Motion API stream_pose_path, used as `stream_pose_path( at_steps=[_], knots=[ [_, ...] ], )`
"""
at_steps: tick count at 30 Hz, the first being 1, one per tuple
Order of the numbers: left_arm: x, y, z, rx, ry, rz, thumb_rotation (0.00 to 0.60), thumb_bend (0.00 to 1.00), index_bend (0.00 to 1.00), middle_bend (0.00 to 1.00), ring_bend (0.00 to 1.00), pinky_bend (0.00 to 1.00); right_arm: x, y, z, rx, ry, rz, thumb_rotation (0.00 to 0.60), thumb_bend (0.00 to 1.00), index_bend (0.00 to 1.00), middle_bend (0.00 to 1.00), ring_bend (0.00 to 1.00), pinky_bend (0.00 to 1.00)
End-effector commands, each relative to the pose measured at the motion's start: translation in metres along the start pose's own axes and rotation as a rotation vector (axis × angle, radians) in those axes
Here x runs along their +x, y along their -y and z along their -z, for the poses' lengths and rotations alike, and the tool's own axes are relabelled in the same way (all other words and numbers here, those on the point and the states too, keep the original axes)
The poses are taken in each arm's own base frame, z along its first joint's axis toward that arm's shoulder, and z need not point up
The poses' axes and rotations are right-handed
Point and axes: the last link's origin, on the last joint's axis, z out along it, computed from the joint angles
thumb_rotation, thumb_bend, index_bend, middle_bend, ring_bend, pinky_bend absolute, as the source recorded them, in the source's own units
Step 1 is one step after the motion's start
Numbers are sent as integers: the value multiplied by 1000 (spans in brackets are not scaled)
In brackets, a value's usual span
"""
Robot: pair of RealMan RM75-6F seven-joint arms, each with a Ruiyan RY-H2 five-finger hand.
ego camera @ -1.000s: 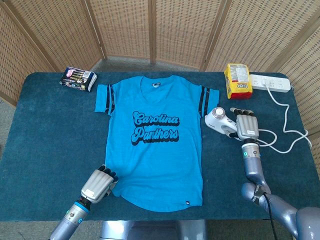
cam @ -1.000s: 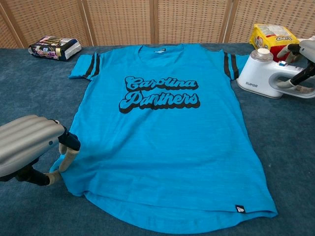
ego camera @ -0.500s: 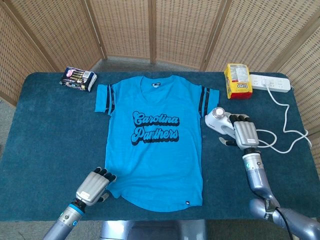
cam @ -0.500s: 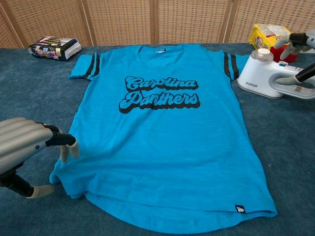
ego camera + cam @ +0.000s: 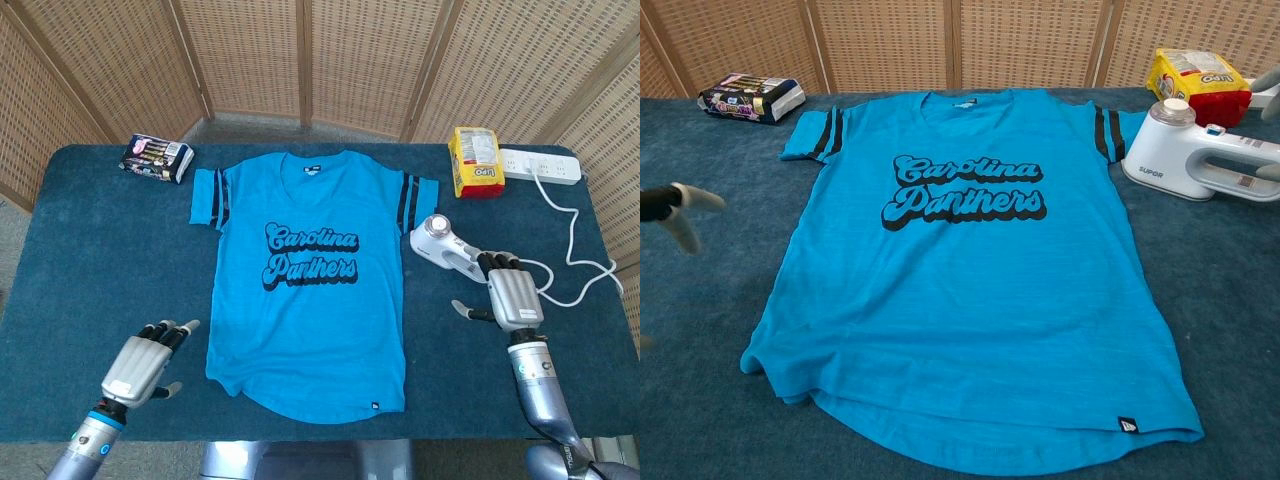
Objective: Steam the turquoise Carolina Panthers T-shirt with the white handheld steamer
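Note:
The turquoise Carolina Panthers T-shirt [image 5: 308, 280] [image 5: 970, 260] lies flat, front up, in the middle of the blue table. The white handheld steamer [image 5: 447, 245] [image 5: 1200, 163] lies on its side just right of the shirt's sleeve. My right hand [image 5: 511, 297] hovers near the steamer's handle end, fingers apart, holding nothing. My left hand [image 5: 143, 362] is off the shirt's lower left corner, fingers spread and empty; in the chest view only its fingertips [image 5: 675, 210] show at the left edge.
A yellow snack bag [image 5: 474, 162] [image 5: 1197, 73] and a white power strip [image 5: 541, 166] sit at the back right, with a white cord [image 5: 580, 250] looping past the steamer. A dark wrapped packet [image 5: 157, 157] [image 5: 751, 96] lies back left. Wicker screens stand behind.
My left hand let go of the shirt's lower left hem and drew back leftward and up. My right hand slid off the steamer toward the table's near edge, fingers opening.

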Motion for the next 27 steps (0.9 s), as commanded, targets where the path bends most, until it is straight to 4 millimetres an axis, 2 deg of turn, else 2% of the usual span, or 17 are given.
stream_pose_path(
  at_steps=[1, 6, 10, 13, 20, 27],
  knots=[
    [12, 28, 17, 84, -75, 16, 470, 121, 101, 317, 217, 333, 3, -4, 13, -7, -13, -8, 469, 239, 201, 315, 277, 195],
    [18, 64, 41, 201, -150, 40, 473, 121, 101, 317, 217, 333, 5, -11, 33, -22, -39, -8, 468, 253, 244, 340, 326, 239],
    [18, 83, 54, 263, -165, 44, 472, 121, 101, 317, 217, 332, 6, -16, 45, -40, -44, 2, 469, 271, 281, 351, 339, 269],
    [17, 98, 69, 312, -179, 46, 473, 120, 116, 318, 217, 332, 4, -22, 61, -64, -44, -1, 468, 290, 322, 371, 348, 288],
    [11, 112, 90, 389, -177, 46, 481, 120, 128, 318, 217, 332, 4, -34, 85, -106, -48, 14, 468, 294, 346, 390, 362, 298],
    [9, 117, 109, 449, -183, 75, 484, 120, 128, 318, 217, 332, 7, -44, 107, -141, -50, 0, 469, 294, 346, 397, 366, 299]
  ],
)
